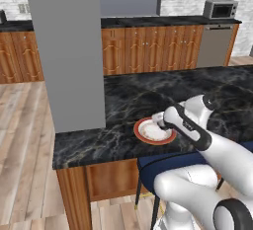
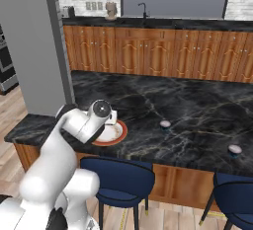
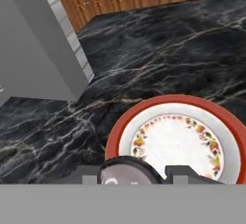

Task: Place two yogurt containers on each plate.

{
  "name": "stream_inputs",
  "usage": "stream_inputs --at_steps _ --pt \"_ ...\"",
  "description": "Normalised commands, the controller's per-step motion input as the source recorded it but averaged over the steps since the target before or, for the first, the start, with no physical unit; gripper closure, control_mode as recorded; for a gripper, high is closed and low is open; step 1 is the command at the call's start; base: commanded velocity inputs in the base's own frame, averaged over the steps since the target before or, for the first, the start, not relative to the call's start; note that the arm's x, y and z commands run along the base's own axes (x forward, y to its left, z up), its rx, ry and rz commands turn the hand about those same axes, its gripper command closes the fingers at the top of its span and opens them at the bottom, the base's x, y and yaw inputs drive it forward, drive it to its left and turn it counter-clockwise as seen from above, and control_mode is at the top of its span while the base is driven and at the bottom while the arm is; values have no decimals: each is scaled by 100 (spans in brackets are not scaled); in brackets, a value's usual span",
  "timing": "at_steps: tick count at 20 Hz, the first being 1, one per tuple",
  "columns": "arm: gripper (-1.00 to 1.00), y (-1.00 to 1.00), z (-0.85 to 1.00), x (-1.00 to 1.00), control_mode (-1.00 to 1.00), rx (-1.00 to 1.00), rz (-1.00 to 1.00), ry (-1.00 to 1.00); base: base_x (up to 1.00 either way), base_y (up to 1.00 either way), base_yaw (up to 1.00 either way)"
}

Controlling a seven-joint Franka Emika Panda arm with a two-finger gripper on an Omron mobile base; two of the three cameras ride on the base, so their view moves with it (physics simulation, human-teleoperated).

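A white plate with an orange-red rim (image 3: 192, 104) lies near the front edge of the black marble counter (image 3: 158, 45). Just over its near rim, my gripper (image 3: 129, 174) is shut on a yogurt container (image 3: 126, 166), whose round top shows between the fingers. In the left base view the hand (image 1: 159, 120) hovers above the plate (image 1: 143, 133); in the right base view the same plate (image 2: 118, 134) pokes out from behind the wrist. Two more yogurt containers stand on the counter to the right, one (image 2: 165, 124) mid-counter and one (image 2: 235, 149) near the front edge.
A tall grey pillar (image 1: 66, 51) stands on the counter's left end, close to the plate. Blue stools (image 2: 118, 174) (image 2: 236, 194) sit under the front edge. Wooden cabinets (image 2: 148, 51) and a microwave (image 1: 220, 9) line the back wall.
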Motion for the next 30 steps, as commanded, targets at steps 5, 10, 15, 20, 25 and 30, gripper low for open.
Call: stream_inputs --at_steps 5,10,15,20,25,30 --pt "100 -3 -24 23 -100 6 12 0 0 0 0" --pt "100 0 -23 37 -100 5 9 5 0 0 0" --pt "100 0 -31 40 -100 0 8 6 0 0 0" --pt "100 0 -38 41 -100 0 9 2 0 0 0" --pt "100 0 -38 38 -100 0 8 0 0 0 0" --pt "100 0 -34 37 -100 0 8 0 0 0 0"
